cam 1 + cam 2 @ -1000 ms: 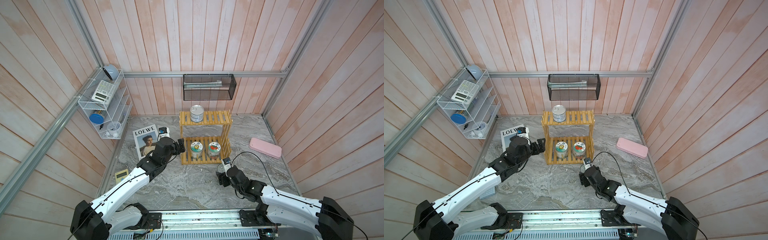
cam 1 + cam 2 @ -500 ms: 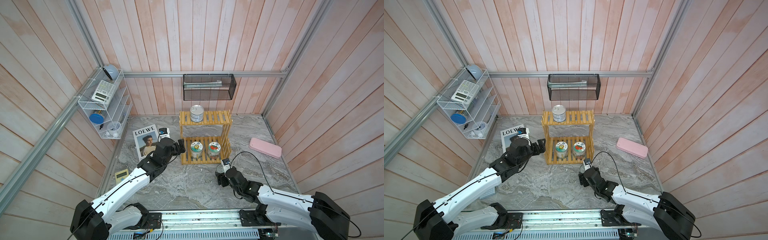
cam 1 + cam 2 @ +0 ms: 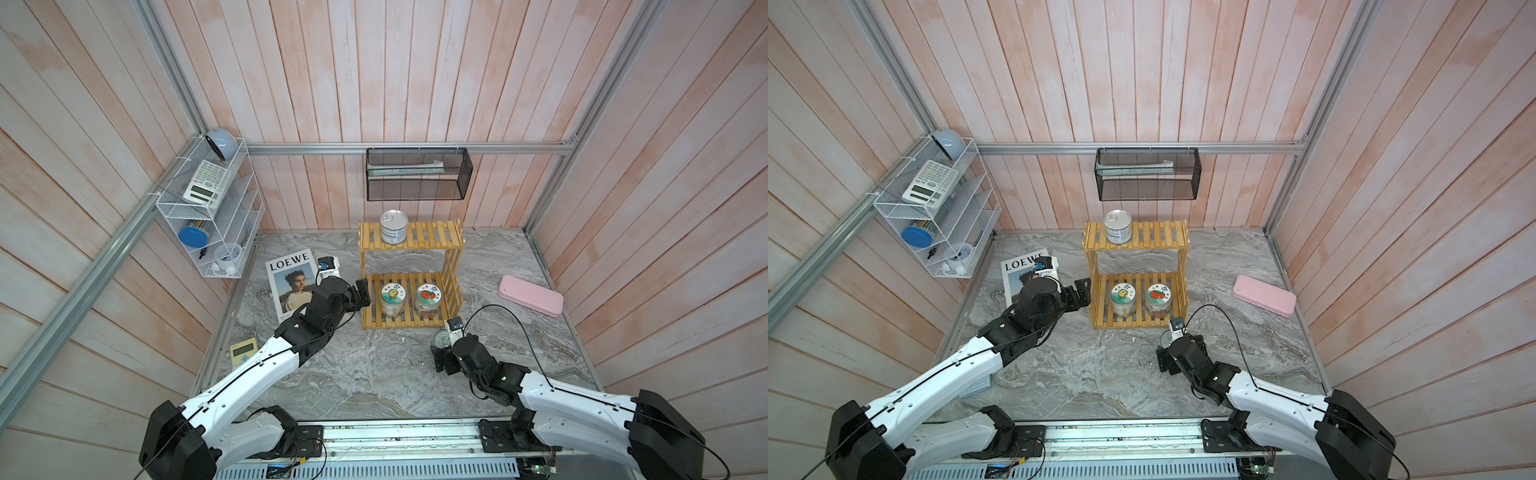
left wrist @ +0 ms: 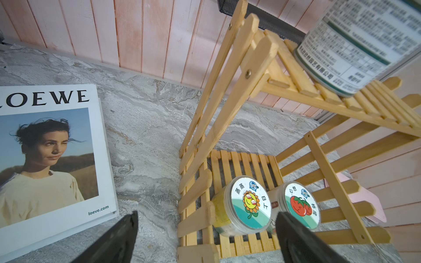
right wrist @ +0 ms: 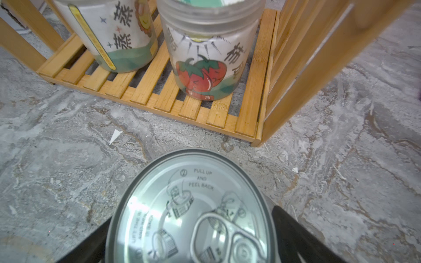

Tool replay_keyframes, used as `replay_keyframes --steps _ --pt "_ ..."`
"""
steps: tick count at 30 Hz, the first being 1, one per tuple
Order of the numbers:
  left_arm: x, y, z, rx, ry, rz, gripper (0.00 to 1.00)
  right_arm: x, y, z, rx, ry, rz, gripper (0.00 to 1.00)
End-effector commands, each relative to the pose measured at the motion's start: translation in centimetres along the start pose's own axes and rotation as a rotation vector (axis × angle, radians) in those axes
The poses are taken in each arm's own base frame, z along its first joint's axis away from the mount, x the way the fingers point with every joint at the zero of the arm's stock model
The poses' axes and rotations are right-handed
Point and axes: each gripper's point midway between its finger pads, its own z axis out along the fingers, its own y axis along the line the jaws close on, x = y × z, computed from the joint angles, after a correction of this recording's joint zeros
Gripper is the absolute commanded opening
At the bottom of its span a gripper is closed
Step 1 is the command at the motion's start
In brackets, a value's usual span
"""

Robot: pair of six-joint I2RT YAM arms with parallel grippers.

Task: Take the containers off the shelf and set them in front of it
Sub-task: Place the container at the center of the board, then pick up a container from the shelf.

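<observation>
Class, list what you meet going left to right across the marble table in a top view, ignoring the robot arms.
Small yellowish calculator → white LOEWE magazine → clear jar with sunflower lid → clear jar with tomato lid → flat pink case

High stereo overheads; wrist cameras near shelf (image 4: 248, 72)

Bright even light, faint shadows, glare on can (image 5: 189, 209), edges blurred
</observation>
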Motion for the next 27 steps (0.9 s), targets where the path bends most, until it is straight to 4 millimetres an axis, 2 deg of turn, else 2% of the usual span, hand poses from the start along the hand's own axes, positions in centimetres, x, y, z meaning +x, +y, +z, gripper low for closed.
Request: replay_keyframes --steps 1,7,14,22,27 --pt "-1.3 -0.5 -0.4 0.0 -0.022 0.041 1.0 -1.6 -0.2 -1.2 -0.002 -0.062 0.014 0.98" --pt "-4.4 -2.2 -1.4 0.03 -0.055 0.142 1.0 -4.2 -0.6 -4.1 -0.032 -0.154 0.03 0.98" --pt "-8.1 -6.9 -1.8 0.164 -0.016 0.274 1.0 -6.7 -0.4 -6.3 -0.045 -0.164 0.013 0.98" --pt "-11.1 -9.9 0.2 0.161 0.07 0.338 1.0 -8.7 -0.2 -7.2 -0.055 -0.155 0.041 0.98" --pt "-12.6 -10.8 1.7 0.099 0.089 0.365 1.0 -9.1 -0.7 -7.5 -0.068 -0.141 0.078 0.98"
